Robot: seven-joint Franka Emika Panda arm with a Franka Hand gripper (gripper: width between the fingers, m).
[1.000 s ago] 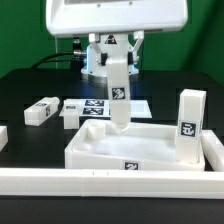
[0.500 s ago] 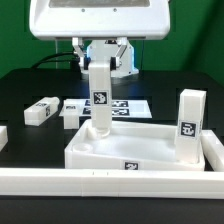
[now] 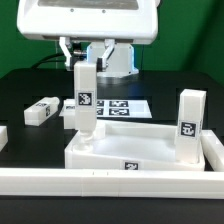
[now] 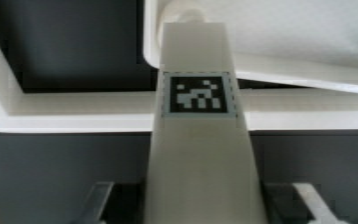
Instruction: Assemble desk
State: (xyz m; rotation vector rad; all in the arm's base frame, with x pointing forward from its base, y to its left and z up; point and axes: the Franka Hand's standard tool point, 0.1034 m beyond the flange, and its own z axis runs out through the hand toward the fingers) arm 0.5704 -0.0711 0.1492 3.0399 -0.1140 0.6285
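My gripper point(image 3: 85, 58) is shut on a white square leg point(image 3: 85, 100) and holds it upright by its top end. The leg's tagged face shows in both views. Its lower end is at the near corner of the white desk top point(image 3: 140, 150) on the exterior view's left. I cannot tell whether it touches the socket. A second leg point(image 3: 189, 125) stands upright at the top's right end. Two more legs point(image 3: 42, 110) point(image 3: 70, 113) lie on the table to the left. In the wrist view the leg point(image 4: 201, 110) runs from between the fingers point(image 4: 311, 200) toward the top's corner point(image 4: 282, 40).
The marker board point(image 3: 118, 106) lies behind the desk top. A long white border rail point(image 3: 110, 184) runs along the front and turns up at the right side point(image 3: 214, 150). It also shows in the wrist view point(image 4: 60, 105). The arm's base stands at the back.
The gripper has carried the leg toward the exterior view's left, from over the middle of the desk top's back edge to its near left corner, and a little lower.
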